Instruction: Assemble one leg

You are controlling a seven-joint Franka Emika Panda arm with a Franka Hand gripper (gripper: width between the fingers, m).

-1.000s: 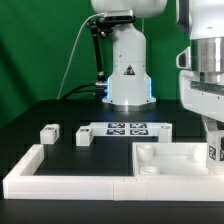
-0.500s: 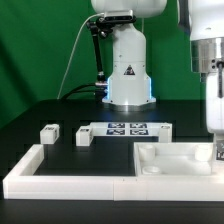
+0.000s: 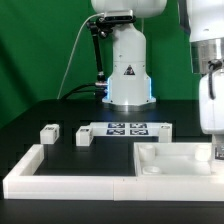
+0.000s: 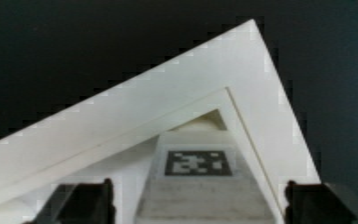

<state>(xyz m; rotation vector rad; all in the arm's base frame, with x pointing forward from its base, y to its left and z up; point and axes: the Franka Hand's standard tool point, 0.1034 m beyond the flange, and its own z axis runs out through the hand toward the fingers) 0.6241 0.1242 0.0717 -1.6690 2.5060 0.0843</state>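
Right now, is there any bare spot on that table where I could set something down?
Yes: the dark table behind the three loose legs, and between the leg and the border wall. It is crowded at the exterior view's right, where the gripper hangs over the tabletop.

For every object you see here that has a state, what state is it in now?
pincer: open, fingers either side of a tagged leg.
tagged leg: upright in the tabletop corner, not gripped.
tabletop: lying flat inside the border wall.
three loose legs: resting on the table, untouched.
marker board: flat on the table.
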